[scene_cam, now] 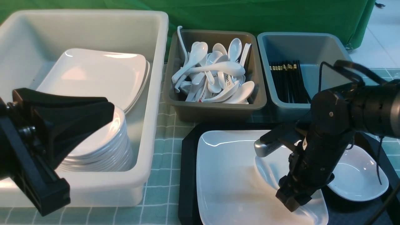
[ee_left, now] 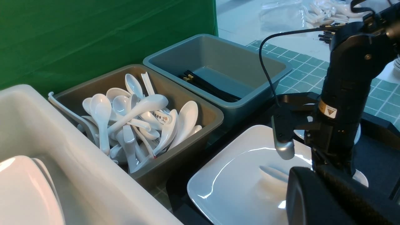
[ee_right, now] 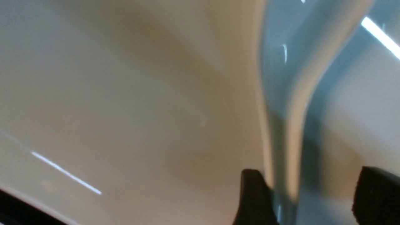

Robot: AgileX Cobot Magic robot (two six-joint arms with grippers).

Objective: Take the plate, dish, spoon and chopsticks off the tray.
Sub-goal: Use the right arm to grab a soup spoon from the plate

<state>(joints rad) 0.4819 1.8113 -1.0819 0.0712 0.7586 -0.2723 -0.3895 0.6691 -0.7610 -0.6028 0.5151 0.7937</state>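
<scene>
Fingers on my right gripper spread, straddling spoon handle; tips cropped, contact unclear. Spoon lies on plate in tray, half-hidden by my arm, pitched steeply down.

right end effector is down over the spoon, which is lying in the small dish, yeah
No: the spoon lies on the large plate, not in the dish. The front view shows it, with the right end effector down over it.
</scene>
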